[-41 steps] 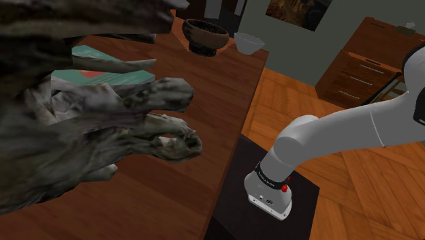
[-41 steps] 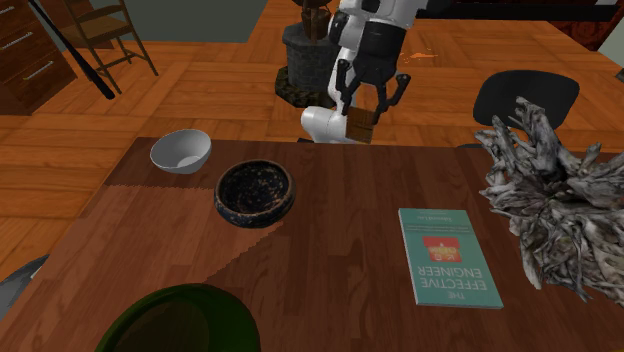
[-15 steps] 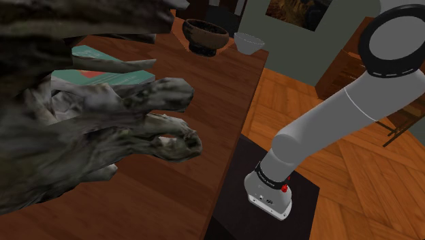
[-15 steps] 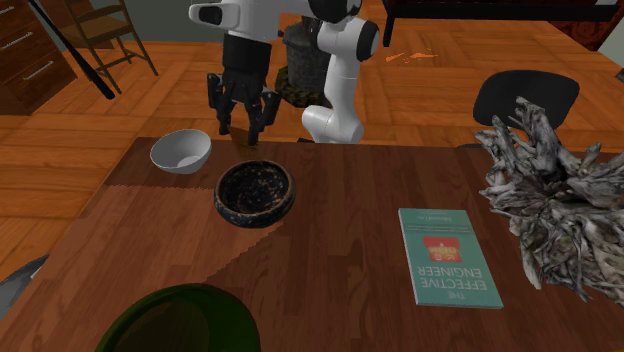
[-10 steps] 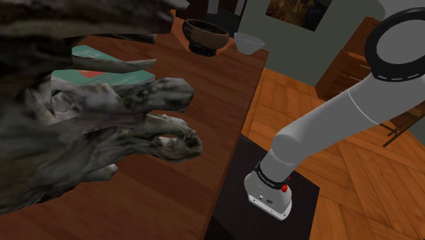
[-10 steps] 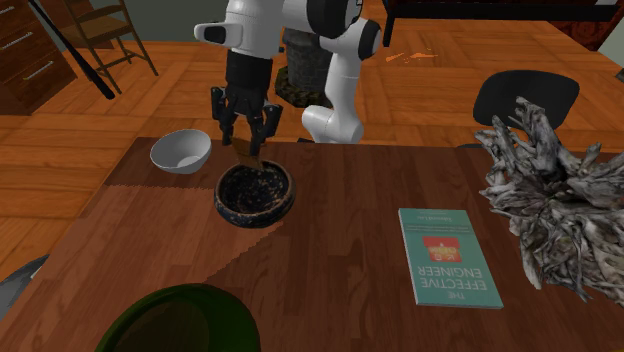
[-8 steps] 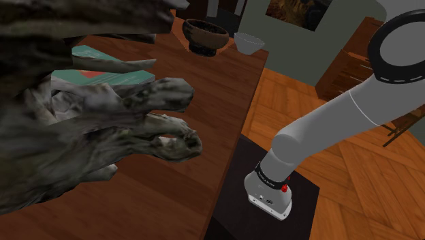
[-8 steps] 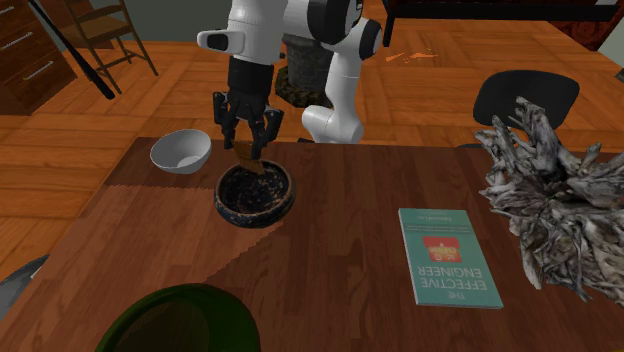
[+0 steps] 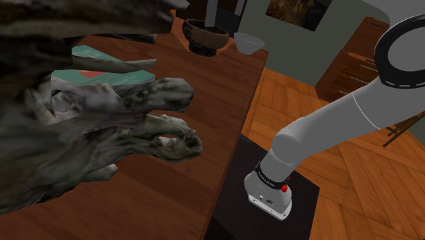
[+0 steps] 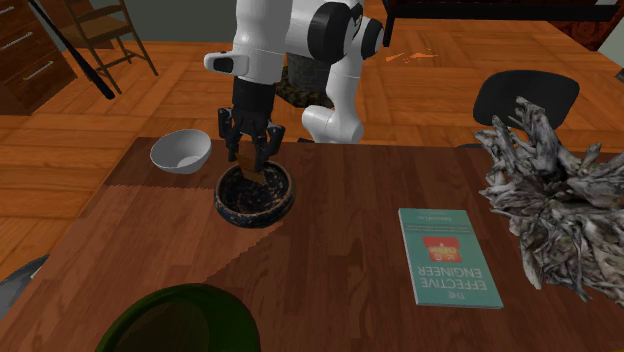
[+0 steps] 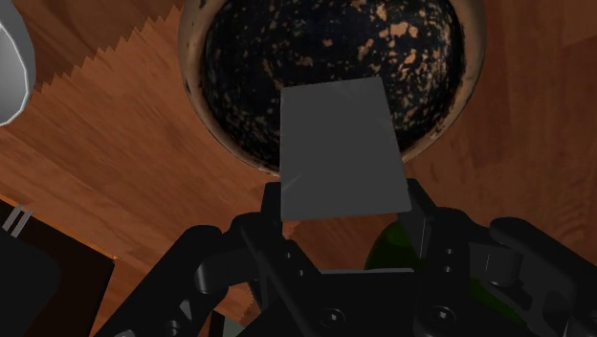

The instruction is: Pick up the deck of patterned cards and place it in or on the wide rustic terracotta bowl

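Note:
The deck of cards (image 11: 340, 148) shows as a flat grey slab clasped between my gripper's (image 11: 344, 209) black fingers. It hangs just above the hollow of the wide dark bowl (image 11: 442, 115), which is speckled with orange. In the second exterior view my gripper (image 10: 250, 152) points straight down with the brownish deck (image 10: 251, 163) at the bowl's (image 10: 232, 205) far rim. Whether the deck touches the bowl is unclear. In the shoulder view the bowl (image 9: 206, 35) stands at the table's far end.
A small white bowl (image 10: 181, 152) sits beside the dark one. A teal book (image 10: 448, 257) lies mid-table, and a grey driftwood-like piece (image 10: 560, 200) stands beside it. A dark green round object (image 10: 180, 320) is at the near edge. A black chair (image 10: 525, 95) stands by the table.
My gripper has carried the deck toward the second exterior view's left and down, until it hangs low over the dark bowl. The fingers have stayed shut on the deck.

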